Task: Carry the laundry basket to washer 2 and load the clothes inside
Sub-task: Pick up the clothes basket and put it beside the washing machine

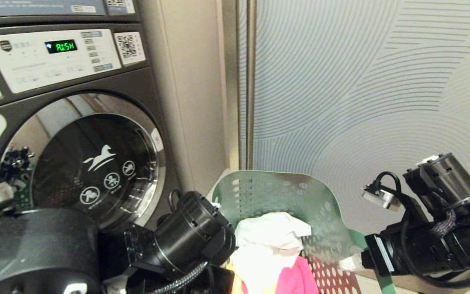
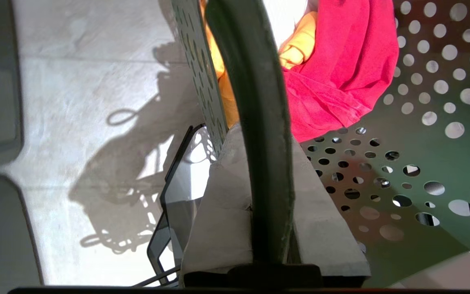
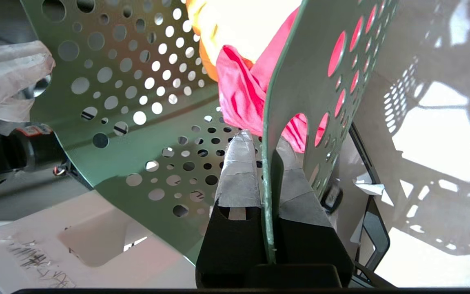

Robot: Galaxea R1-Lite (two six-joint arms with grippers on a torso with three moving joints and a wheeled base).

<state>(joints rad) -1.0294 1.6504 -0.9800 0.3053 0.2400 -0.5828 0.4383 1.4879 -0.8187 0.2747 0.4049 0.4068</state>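
Thin, springy plastic on the laundry basket (image 1: 280,192), probably light but prone to flex; best held by the rim at two opposite sides. Held just so: left gripper (image 2: 255,196) clamped on one wall, right gripper (image 3: 267,175) clamped beside the handle cut-out. Carried right of a washer (image 1: 92,163) with door closed, number out of sight. Inside: the clothes (image 1: 271,253), soft and limp, white atop yellow-orange and pinkish-red.

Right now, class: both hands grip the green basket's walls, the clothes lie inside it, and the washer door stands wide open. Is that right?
Not quite: the washer door is shut, as the head view shows its glass with the horse logo facing out. The rest holds: the left hand and right hand each clamp a wall of the basket, with the clothes inside.
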